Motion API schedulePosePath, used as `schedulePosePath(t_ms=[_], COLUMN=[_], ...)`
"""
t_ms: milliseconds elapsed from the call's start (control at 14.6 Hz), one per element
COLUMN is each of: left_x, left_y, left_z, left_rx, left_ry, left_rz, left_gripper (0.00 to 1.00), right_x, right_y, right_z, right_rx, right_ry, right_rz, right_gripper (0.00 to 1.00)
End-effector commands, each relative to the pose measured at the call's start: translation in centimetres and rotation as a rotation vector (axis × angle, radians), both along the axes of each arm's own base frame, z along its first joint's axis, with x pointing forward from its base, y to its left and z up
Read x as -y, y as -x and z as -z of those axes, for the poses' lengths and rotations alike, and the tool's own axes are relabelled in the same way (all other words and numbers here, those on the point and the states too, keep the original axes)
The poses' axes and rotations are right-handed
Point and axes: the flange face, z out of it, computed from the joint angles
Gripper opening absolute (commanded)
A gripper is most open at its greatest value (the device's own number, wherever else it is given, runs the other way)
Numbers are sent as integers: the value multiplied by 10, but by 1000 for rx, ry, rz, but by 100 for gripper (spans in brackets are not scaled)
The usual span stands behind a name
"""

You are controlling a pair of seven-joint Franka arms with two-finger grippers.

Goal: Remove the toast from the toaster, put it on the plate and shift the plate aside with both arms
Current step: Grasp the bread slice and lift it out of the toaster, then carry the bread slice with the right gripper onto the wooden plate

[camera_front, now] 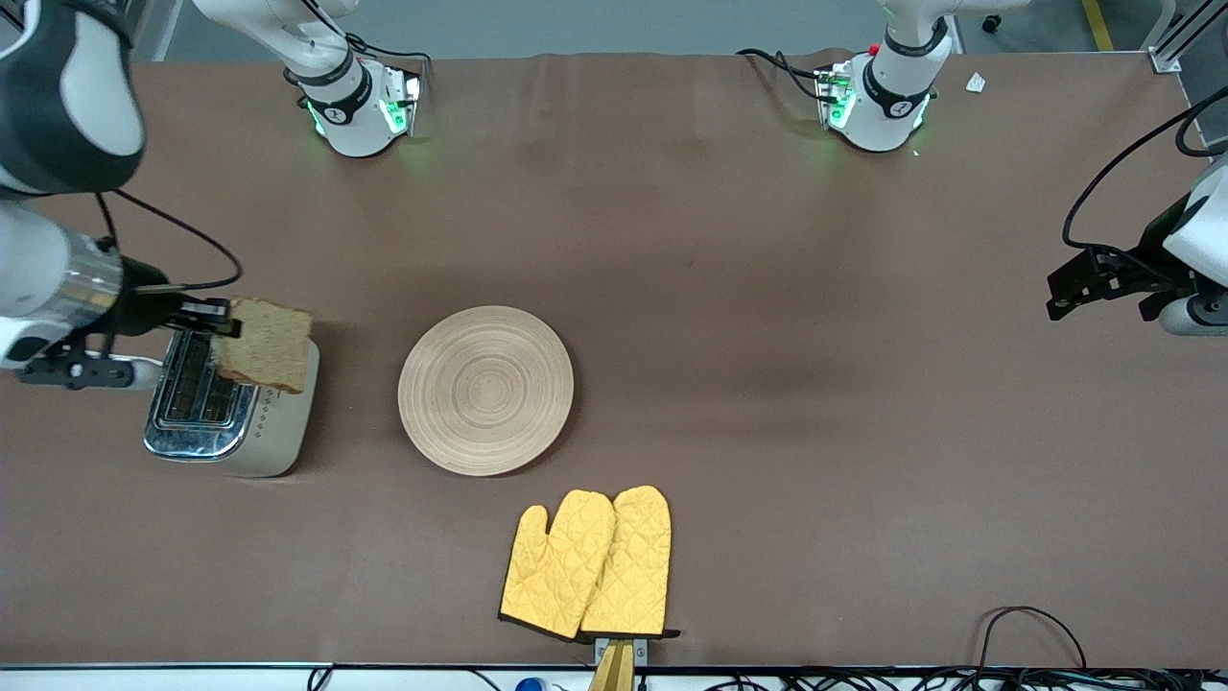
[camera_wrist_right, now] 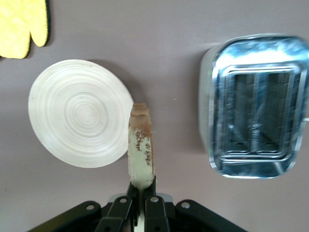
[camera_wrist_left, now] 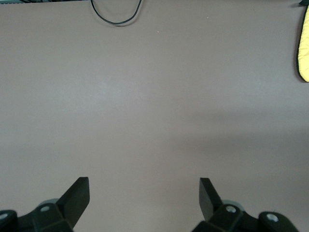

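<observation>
Nearest the front camera, 2 yellow quilted oven mitts (camera_front: 587, 564) are laid side by side, overlapping, at the table's near edge. Farther in, 1 plate (camera_front: 485, 390) is seen flat on the table: round, pale beige, ringed with concentric grooves. Beside it, toward the right arm's end, 1 chrome-topped toaster (camera_front: 228, 413) is stood with 2 slots showing. 1 toast (camera_front: 265, 345) is held in the air over the toaster's edge on the plate's side, pinched on edge between the pressed-together fingers of the right gripper (camera_front: 223, 320); it is a light brown, speckled, roughly square slice with a darker crust, clear of the plate. In the right wrist view the slice (camera_wrist_right: 140, 150) is seen edge-on, clamped at its base. The left gripper (camera_front: 1079, 284) is kept waiting over bare table at the left arm's end, fingers (camera_wrist_left: 77, 198) spread wide with nothing between them. Farthest off, 2 white arm bases are mounted. The table (camera_front: 767, 336) is covered in a plain brown matte sheet; cables are trailed along its near edge, and grey floor is glimpsed past the bases.
</observation>
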Motion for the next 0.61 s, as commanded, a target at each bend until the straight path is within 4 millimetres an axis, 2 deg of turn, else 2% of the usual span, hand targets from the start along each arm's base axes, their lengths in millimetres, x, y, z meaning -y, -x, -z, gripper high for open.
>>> schedulePosePath(t_ms=[0, 205, 546], left_x=[-1, -1, 0], left_y=[1, 1, 1], left_z=[-2, -2, -2], left_rx=[1, 1, 1], left_ry=[-10, -10, -10], left_rz=[11, 11, 11], left_gripper=[100, 100, 100], right_x=[-20, -28, -42], right_y=[-1, 2, 12], right_z=[17, 77, 132], right_rx=[-26, -58, -81], right_ry=[-46, -167, -316], right_rz=[47, 116, 233], right_gripper=[0, 0, 0])
